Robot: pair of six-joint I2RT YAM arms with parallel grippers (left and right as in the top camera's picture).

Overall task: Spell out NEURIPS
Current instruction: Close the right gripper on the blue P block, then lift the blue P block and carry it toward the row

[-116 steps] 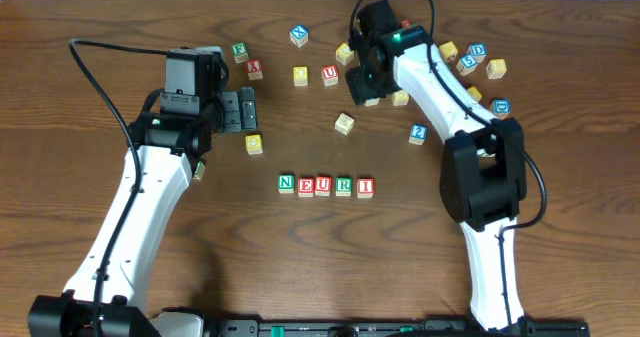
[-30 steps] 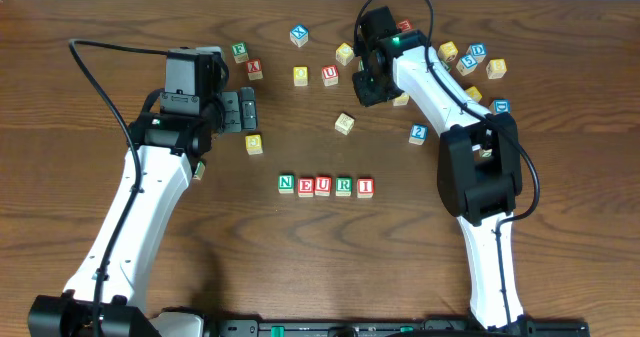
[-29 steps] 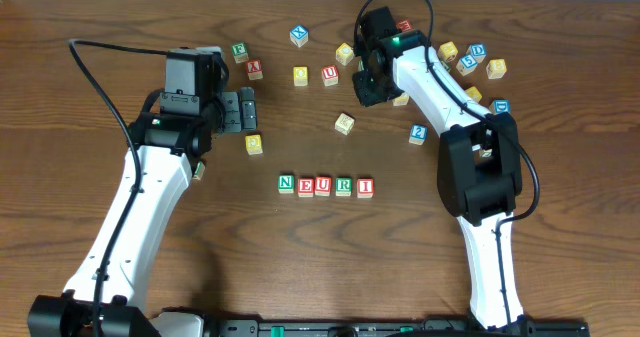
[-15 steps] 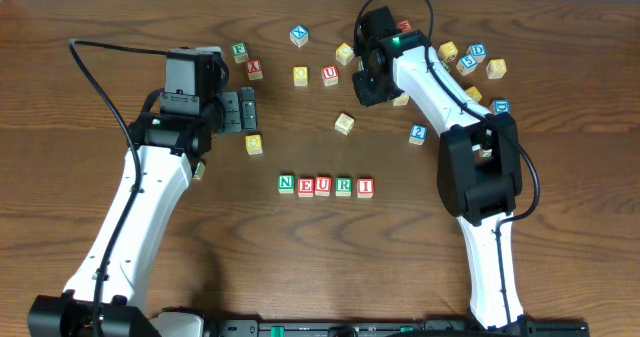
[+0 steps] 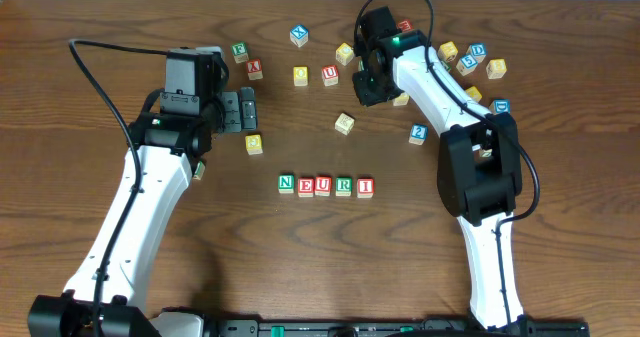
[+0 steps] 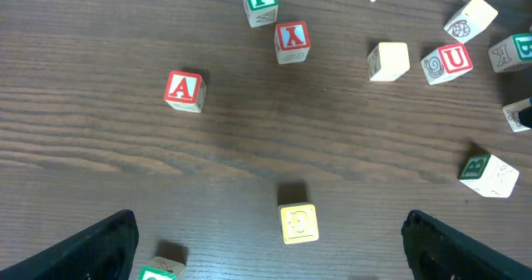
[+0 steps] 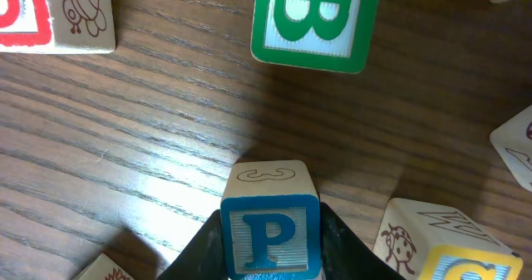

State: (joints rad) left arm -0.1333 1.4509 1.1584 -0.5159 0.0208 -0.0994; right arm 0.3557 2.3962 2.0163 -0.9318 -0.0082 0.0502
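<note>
The blue P cube point(image 7: 270, 234) is clasped between the fingers of the right hand point(image 5: 369, 87), among loose cubes at the far side of the worktop point(image 5: 300, 257). Five cubes reading NEURI point(image 5: 323, 186) are lined up near the middle. The left hand point(image 5: 246, 111) is held wide, with nothing in it, near a yellow cube point(image 6: 298, 223).

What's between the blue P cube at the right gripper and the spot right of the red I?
Nothing visible. The path from the blue P cube to the spot beside the red I cube is free; one loose cube lies left, another right.
</note>
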